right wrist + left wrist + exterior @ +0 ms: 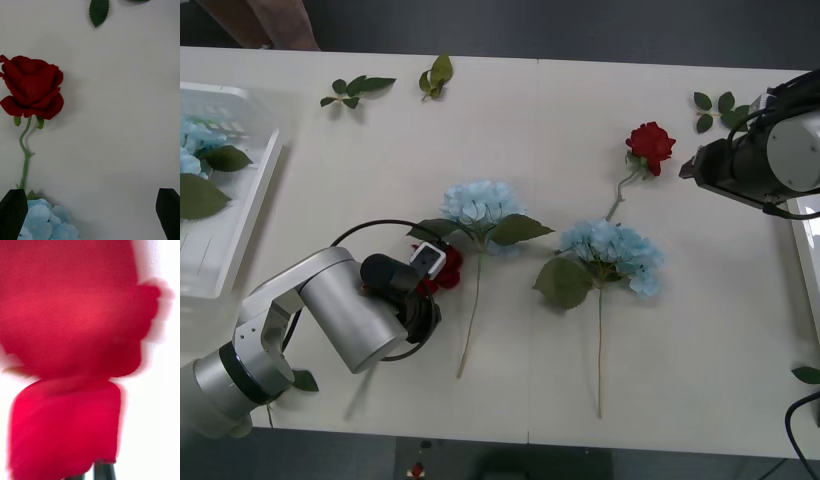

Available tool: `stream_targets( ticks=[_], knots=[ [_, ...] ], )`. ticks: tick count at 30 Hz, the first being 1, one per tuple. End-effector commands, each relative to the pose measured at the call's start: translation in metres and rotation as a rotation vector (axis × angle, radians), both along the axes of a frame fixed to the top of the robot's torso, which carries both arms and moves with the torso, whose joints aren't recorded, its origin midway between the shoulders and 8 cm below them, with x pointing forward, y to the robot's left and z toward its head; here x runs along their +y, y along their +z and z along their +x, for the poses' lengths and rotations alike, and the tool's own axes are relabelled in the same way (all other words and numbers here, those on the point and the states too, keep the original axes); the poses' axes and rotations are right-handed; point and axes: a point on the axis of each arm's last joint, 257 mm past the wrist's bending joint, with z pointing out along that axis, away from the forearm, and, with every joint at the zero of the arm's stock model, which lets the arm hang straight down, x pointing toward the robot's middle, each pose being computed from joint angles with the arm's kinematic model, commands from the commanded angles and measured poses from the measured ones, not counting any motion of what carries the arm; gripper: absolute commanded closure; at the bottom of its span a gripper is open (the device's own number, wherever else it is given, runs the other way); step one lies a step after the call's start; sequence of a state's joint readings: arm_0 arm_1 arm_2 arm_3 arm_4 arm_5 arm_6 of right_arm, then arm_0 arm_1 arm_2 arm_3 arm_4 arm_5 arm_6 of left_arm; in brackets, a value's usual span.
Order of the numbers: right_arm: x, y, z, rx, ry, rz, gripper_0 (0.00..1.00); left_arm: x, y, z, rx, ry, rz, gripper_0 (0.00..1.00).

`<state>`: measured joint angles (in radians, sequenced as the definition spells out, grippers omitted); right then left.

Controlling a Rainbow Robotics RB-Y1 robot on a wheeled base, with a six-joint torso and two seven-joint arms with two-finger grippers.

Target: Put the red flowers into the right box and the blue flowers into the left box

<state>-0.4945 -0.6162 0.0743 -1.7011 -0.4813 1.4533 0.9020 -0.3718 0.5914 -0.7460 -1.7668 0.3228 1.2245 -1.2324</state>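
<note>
**Left arm bent in low, right arm held out wide**

My left arm folds across the near side, its thick grey upper link slanting forward and its black wrist turned inward. My left gripper (438,270) sits at the end of that wrist, pressed so tight against what is in front of it that I cannot tell how its fingers stand; a dark stub of it shows at the edge of my left wrist view.

My right arm reaches in from the far right side, gripper pointing nearly straight down. My right gripper (90,213) is spread wide, its black fingers (13,213) at the two corners, nothing between them.
</note>
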Motion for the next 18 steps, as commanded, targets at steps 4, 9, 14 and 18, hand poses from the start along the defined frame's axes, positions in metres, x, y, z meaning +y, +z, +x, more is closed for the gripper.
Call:
stream_targets(
  ticks=[4, 9, 14, 18],
  knots=[
    [0.037, -0.003, 0.025, -0.042, -0.003, 0.031, 0.0, -0.015, 0.03, 0.024, -0.085, -0.04, -0.038, 1.0],
    [0.053, -0.018, 0.038, -0.029, 0.017, -0.003, 0.0, -0.032, 0.063, 0.029, -0.115, -0.042, -0.133, 1.0],
    [0.068, -0.029, 0.05, -0.023, 0.031, -0.033, 0.0, -0.055, 0.11, 0.023, -0.127, -0.067, -0.273, 1.0],
    [0.078, -0.035, 0.057, -0.019, 0.036, -0.039, 0.0, -0.071, 0.142, 0.012, -0.129, -0.091, -0.363, 1.0]
  ],
)
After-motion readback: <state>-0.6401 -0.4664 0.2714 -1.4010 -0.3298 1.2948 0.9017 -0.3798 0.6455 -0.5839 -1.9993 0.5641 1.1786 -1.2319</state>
